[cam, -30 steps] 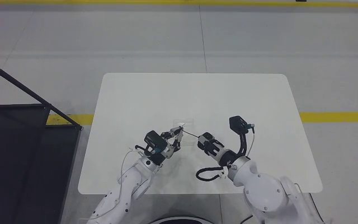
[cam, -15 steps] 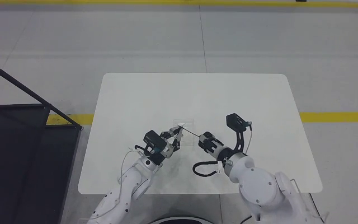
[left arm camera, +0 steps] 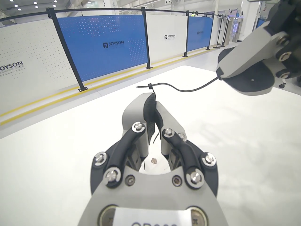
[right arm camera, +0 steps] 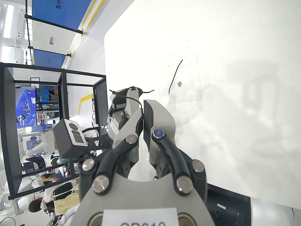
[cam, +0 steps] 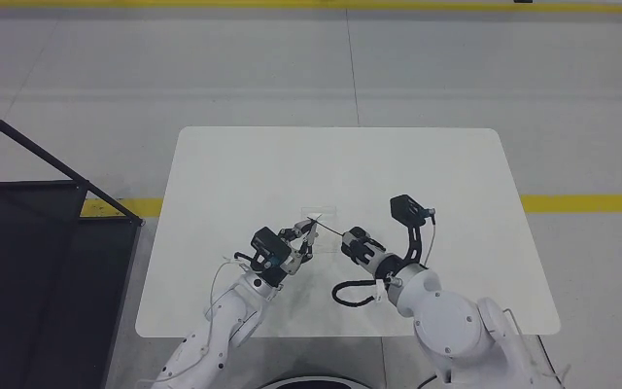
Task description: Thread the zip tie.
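A thin black zip tie (left arm camera: 188, 90) spans the gap between my two grippers above the white table (cam: 437, 175). My left gripper (left arm camera: 152, 99) is shut on the strap just below its head (left arm camera: 149, 86). A horizontal length of strap passes through the head, with a short tip sticking out beyond it. My right gripper (left arm camera: 219, 75) is shut on the far end of that length. In the top view the zip tie (cam: 328, 230) runs from the left gripper (cam: 305, 236) to the right gripper (cam: 348, 239). The right wrist view has the right gripper (right arm camera: 142, 105) pinching the strap (right arm camera: 135, 99), with the left gripper (right arm camera: 122, 95) just beyond.
A clear sheet (right arm camera: 188, 90) lies on the table under the grippers, with a loose black strand (right arm camera: 175, 76) and a small brown speck (right arm camera: 179, 83) on it. A black frame (cam: 58, 185) stands off the table's left side.
The right arm has shifted slightly toward the left gripper, and its wrist camera mount has moved a little leftward. The left arm holds still.
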Motion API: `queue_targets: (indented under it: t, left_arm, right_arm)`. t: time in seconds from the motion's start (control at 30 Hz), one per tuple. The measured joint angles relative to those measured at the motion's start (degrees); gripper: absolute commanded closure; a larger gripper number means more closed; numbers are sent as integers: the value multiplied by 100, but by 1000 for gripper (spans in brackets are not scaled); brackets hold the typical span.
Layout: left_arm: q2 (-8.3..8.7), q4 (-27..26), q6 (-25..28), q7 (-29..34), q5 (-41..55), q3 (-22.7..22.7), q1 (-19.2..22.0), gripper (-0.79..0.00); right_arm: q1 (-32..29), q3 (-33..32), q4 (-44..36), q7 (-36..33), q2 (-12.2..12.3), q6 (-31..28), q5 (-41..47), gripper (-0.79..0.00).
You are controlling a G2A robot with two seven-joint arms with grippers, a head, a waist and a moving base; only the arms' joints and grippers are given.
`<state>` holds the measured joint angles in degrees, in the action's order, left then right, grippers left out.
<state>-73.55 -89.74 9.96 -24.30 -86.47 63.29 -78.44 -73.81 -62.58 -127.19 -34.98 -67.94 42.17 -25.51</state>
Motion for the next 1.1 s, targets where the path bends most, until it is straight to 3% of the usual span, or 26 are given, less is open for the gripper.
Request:
queue_targets:
  t: [0.77, 1.1]
  left_arm:
    - [-55, 125, -193, 155, -206, -143, 110, 0]
    - [-59, 123, -134, 105, -236, -147, 91, 0]
  right_arm:
    - [-764, -436, -138, 392, 44, -1681, 451, 0]
    - [-540, -338, 104, 189, 27, -1483, 360, 0]
